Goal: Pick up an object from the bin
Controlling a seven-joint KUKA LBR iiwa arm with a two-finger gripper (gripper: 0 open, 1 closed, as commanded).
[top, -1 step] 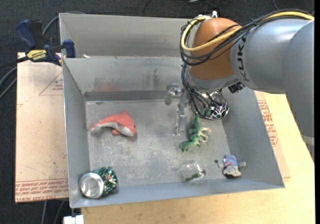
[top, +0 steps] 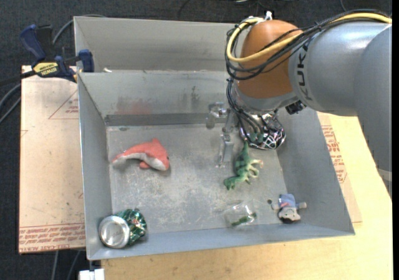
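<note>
The gripper (top: 223,155) hung low inside the grey bin (top: 93,148), just right of the frame's middle, its tip close to the floor. Whether it was spread or closed could not be told from this angle, and nothing was seen clamped in it. The nearest thing was a green toy dinosaur (top: 243,171), which lay on the floor just right of the tip, perhaps touching it. So the pick seemed not yet made; the grasp and the lift were both left to do. A pink fish-like toy (top: 143,155) lay at left and a crushed green can (top: 121,229) at lower left. A small figure (top: 288,207) and a clear wrapper (top: 240,215) lay at lower right, apart from the gripper.
</note>
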